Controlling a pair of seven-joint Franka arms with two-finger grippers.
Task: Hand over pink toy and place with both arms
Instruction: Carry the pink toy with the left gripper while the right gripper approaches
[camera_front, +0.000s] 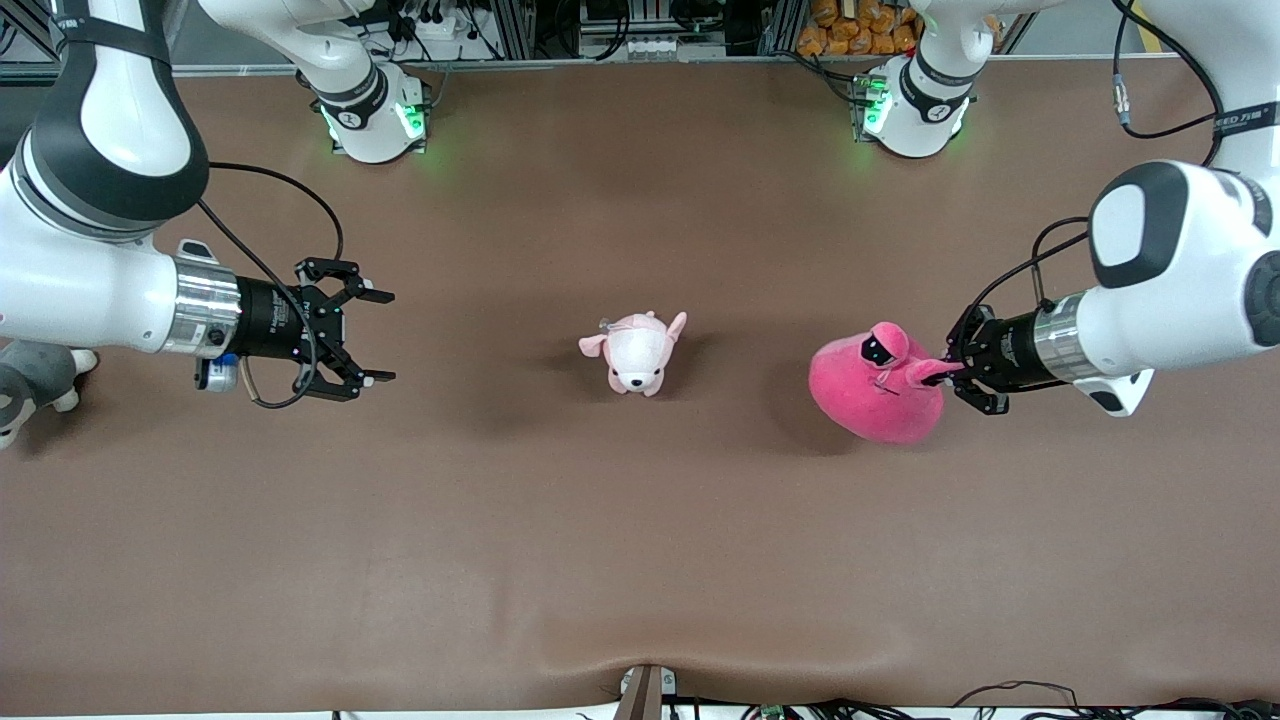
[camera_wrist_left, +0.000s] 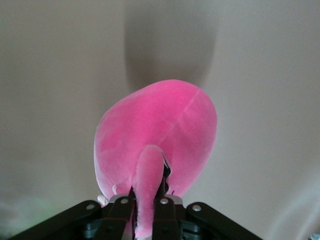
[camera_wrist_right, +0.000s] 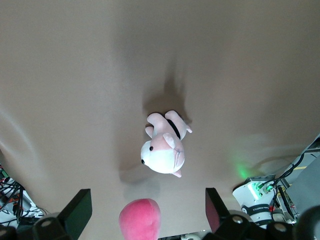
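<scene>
I read the left claw (camera_front: 950, 375) as clamped on one stalk of the pink toy (camera_front: 875, 390), holding it over the desk (camera_front: 640, 560) toward the left arm's end from the pale plush (camera_front: 636, 353). Right claw (camera_front: 375, 336) hovers with fingers apart, over the desk toward the right arm's end from that plush. A grey plush (camera_front: 25, 385) sits at the right arm's end.

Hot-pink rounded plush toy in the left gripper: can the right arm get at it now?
Probably yes. The hot-pink rounded plush toy hangs from the left gripper, pinched by one stalk, its body exposed. The right gripper is open and faces it; only the low pale pink-and-white plush animal lies between.
</scene>
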